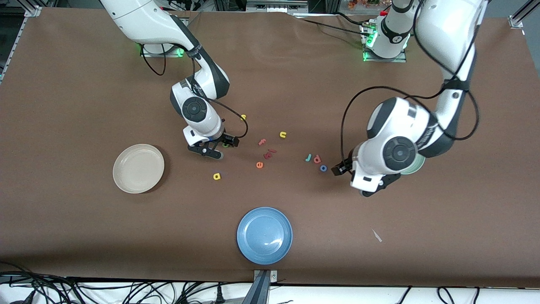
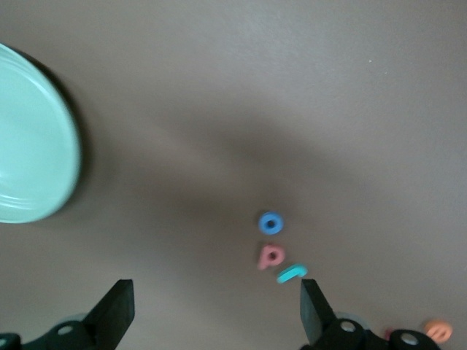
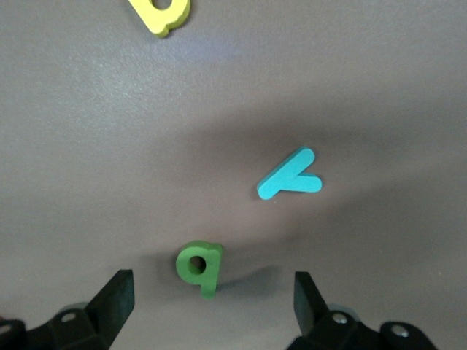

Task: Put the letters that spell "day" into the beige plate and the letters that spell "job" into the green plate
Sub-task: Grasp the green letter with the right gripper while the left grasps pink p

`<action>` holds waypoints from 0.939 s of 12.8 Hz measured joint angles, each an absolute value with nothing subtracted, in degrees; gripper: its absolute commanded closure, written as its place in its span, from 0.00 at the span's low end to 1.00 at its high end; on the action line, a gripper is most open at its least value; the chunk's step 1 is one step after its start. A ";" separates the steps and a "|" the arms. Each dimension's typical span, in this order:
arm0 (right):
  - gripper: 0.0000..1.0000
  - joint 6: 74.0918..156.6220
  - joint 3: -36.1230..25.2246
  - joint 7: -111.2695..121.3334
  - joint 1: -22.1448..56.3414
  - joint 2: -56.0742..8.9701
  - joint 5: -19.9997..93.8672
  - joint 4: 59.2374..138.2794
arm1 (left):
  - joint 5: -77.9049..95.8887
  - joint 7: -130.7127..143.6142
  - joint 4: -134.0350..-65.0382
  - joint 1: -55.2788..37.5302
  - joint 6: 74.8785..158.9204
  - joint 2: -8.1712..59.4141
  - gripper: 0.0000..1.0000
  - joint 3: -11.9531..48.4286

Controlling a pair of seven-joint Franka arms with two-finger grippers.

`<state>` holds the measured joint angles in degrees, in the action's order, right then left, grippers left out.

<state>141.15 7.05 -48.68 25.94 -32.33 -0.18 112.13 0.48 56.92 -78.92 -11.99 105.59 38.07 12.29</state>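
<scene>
Low centre of right wrist view | our right gripper (image 3: pixel 208 306) jaws wide, straddling d (image 3: pixel 199 267) | left gripper (image 2: pixel 215 313) wide, moving.

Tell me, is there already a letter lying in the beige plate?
No, the beige plate holds nothing; the yellow "a" lies on the table beside it.

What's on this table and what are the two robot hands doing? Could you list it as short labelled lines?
right gripper: open, low over the green d, with the teal y close by
left gripper: open, above the table beside j, b, o
yellow a: on the table, not yet in the beige plate
j, b, o: grouped on the table, outside the green plate
blue plate: nearest the front camera
</scene>
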 measured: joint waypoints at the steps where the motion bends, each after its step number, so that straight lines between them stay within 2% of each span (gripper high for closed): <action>1: 0.17 141.20 7.04 -48.92 26.07 -32.59 -0.46 112.04 | 0.48 60.33 -81.21 -12.90 110.34 38.79 0.01 12.30; 3: 0.26 141.22 7.02 -49.17 26.28 -32.77 -0.53 111.81 | 0.48 65.55 -87.00 -14.56 119.62 39.31 0.03 12.31; 4: 0.29 141.22 7.01 -49.19 26.33 -32.81 -0.54 111.64 | 0.48 67.23 -89.61 -15.25 123.08 39.36 0.09 12.30; 6: 0.35 141.23 7.01 -49.24 26.39 -33.05 -0.55 111.25 | 0.48 69.20 -93.19 -16.18 127.84 39.39 0.15 12.30; 9: 0.47 141.25 6.97 -49.28 26.42 -33.69 -0.56 110.55 | 0.48 69.62 -96.05 -16.47 130.37 39.54 0.29 12.21; 12: 0.60 141.25 6.97 -49.29 26.45 -34.04 -0.57 110.28 | 0.48 69.63 -96.62 -16.64 130.54 40.32 0.33 12.19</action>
<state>141.25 6.97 -49.29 26.45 -34.04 -0.57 110.28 0.48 69.63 -96.62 -16.64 130.54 40.32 12.19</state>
